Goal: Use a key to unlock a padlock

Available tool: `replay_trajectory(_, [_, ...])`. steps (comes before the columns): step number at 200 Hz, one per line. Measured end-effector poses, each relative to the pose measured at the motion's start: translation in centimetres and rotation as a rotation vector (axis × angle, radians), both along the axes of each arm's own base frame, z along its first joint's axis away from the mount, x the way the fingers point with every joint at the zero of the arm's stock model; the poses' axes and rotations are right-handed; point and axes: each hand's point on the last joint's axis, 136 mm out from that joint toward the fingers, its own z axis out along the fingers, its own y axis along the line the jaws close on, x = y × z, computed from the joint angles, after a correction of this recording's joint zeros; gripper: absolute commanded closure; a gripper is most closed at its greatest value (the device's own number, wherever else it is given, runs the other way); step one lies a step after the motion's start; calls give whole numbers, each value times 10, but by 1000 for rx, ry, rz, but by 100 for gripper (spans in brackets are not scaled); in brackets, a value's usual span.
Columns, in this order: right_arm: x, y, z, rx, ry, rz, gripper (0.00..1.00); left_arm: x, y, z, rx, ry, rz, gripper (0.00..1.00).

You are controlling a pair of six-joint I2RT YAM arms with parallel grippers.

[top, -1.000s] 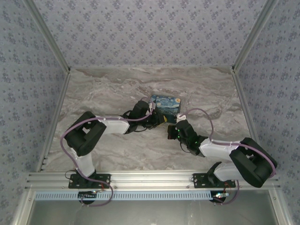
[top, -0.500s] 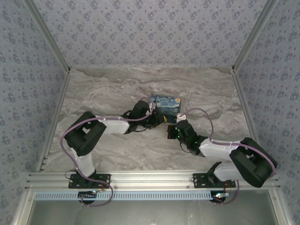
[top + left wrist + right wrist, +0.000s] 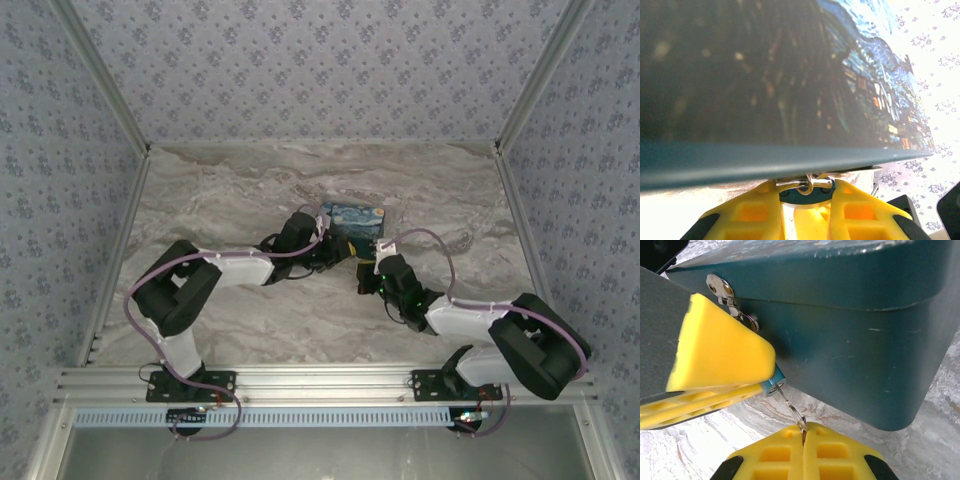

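Observation:
The tiny blue padlock [image 3: 805,196] sits between the yellow fingers of my left gripper [image 3: 805,187], which is shut on it. Its silvery shackle [image 3: 807,183] is hooked through the hasp of the blue starry-night box [image 3: 790,75]. In the right wrist view the padlock's bottom end [image 3: 773,384] pokes out under the left finger [image 3: 720,350]. The thin key [image 3: 790,407] runs from the padlock's keyhole down into my right gripper [image 3: 803,430], which is shut on its head. From above, the left gripper [image 3: 338,250] and right gripper [image 3: 368,272] meet at the box's near edge.
The painted box [image 3: 352,219] stands mid-table on the marble top [image 3: 230,190], with its teal side wall [image 3: 865,340] close ahead of the right gripper. The metal hasp [image 3: 722,289] is on the box's front. Patterned walls enclose the table on three sides.
The box has stayed in the same spot, and both grippers have barely moved, still on the padlock and the key.

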Motion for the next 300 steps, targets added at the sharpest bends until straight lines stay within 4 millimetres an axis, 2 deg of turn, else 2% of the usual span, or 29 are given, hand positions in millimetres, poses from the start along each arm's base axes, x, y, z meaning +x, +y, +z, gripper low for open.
replay_trajectory(177, [14,-3,-3,19,-18,118,100,6,1,3,-5,-14,28,83])
replay_trajectory(300, [16,-5,-4,-85,-69,164,100,6,0,3,-4,-8,31,82])
